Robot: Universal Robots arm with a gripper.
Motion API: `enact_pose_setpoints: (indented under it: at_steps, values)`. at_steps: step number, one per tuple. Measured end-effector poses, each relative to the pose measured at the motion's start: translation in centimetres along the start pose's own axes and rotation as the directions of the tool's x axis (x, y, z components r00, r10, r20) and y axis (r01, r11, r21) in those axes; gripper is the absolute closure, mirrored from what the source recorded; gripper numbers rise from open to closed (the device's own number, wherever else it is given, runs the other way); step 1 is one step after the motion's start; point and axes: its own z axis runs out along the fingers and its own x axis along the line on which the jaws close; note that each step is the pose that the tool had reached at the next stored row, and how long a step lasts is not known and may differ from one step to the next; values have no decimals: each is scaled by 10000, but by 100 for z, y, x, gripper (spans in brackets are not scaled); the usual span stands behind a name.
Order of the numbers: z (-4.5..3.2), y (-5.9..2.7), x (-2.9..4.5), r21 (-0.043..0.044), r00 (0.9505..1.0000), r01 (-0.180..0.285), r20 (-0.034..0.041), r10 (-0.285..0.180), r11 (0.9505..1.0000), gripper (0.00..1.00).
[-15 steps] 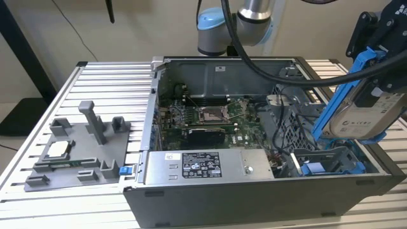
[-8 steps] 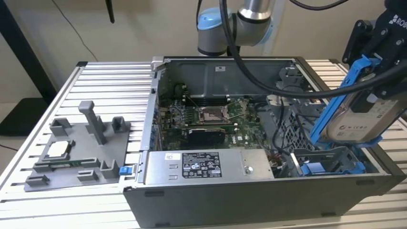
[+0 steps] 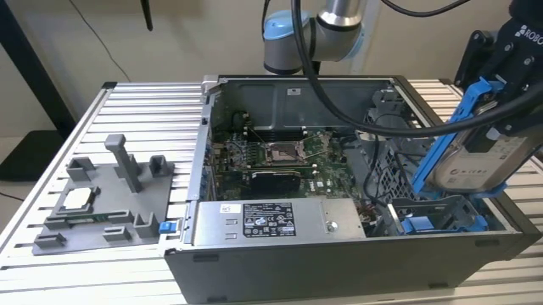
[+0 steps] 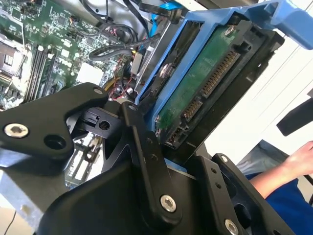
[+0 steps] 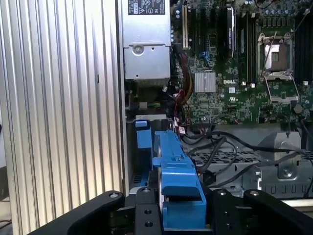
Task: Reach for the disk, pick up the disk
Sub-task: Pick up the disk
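An open computer case (image 3: 339, 260) lies on its side on a ribbed metal table (image 3: 144, 108), its power supply (image 3: 267, 219) nearest me. Above the case's corner on the exterior view's right, the single robot arm's black gripper (image 3: 509, 82) is clamped on the one disk (image 3: 475, 155), a silver drive in a blue bracket, holding it tilted on edge and raised out of the drive cage (image 3: 446, 219). The second wrist view shows the disk's green circuit side and connector between the black jaws. I judge the reach finished and the pickup largely done, the disk's lower end just above the cage. Farther in sits one motherboard (image 3: 284, 155) with an empty processor socket. On the table beside the case lies one grey fixture tray (image 3: 106, 206). Behind stands the arm's blue-capped joint (image 3: 293, 35).
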Motion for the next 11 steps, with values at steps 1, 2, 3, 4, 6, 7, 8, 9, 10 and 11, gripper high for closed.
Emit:
enact_pose_setpoints:
  at_steps: [1, 2, 3, 4, 6, 7, 8, 9, 10, 11]
  values:
    - [5, 6, 1, 0, 10000, -1, 1, 1, 10000, 100]
    - [9, 12, 2, 0, 10000, 0, 2, 0, 10000, 100]
    - [11, 20, 2, 0, 10000, 0, 2, 0, 10000, 100]
    - [12, 29, 2, 0, 10000, 0, -1, 0, 10000, 100]
    - [15, 39, 4, 0, 10000, -1, 0, 1, 10000, 100]
    - [16, 49, 4, 0, 10000, 0, -1, 0, 10000, 100]
    - [17, 62, 5, 0, 10000, 0, 1, 0, 10000, 100]
    - [17, 66, 5, 0, 10000, 2, 0, -2, 10000, 100]
    - [17, 66, 5, 0, 10000, 15, -1, -15, 10000, 100]
    - [17, 67, 5, -1, 10000, 35, -2, -35, 10000, 100]
